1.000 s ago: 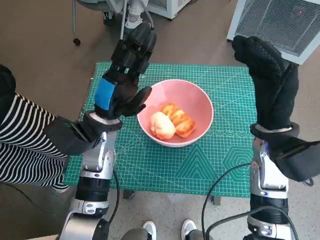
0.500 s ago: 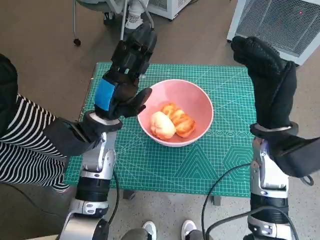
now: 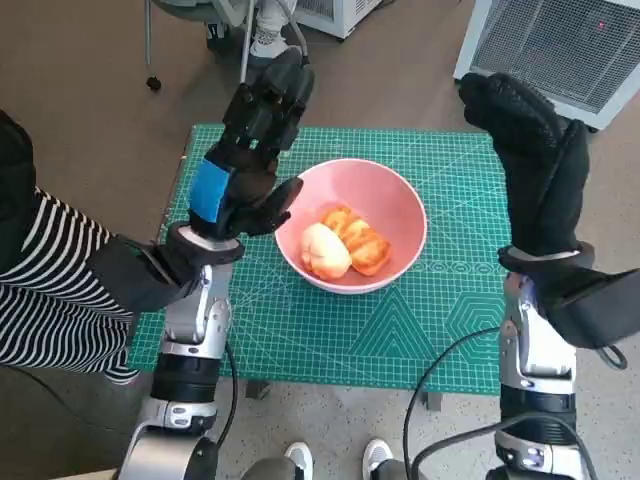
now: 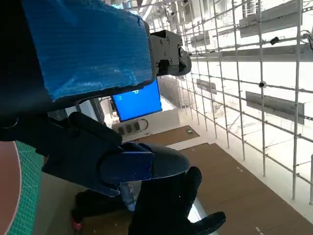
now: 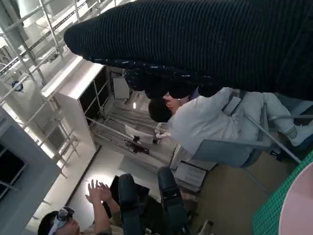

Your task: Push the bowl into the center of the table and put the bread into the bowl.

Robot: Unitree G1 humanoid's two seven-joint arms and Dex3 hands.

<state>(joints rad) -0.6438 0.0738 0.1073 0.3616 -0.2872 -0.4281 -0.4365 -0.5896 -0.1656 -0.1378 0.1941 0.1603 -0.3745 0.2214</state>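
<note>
Down from my head camera, the pink bowl sits near the middle of the green cutting mat that covers the tabletop, and the bread lies inside it: a pale roll on the side nearer my left arm, touching a golden-brown piece beside it. My left hand is raised beside the bowl's rim, blue tape over its back, its black fingers stretched out straight and holding nothing, the thumb ending close to the rim; whether it touches I cannot tell. My right hand in the black knitted glove is lifted over the far right corner of the mat, well apart from the bowl, its fingers extended and lying close together, empty. A striped sleeve of a person shows at the left edge, and a white grilled unit stands on the floor beyond the tabletop. From the left wrist camera, the taped back of my left hand fills the upper left of the picture, with a sliver of the bowl's rim and the mat at the edge, and my gloved right hand dark beyond. From the right wrist camera, the glove runs as a dark band; past it a person in white sits in a chair, another person raises both hands, and the bowl's pink edge meets the mat in the corner
</note>
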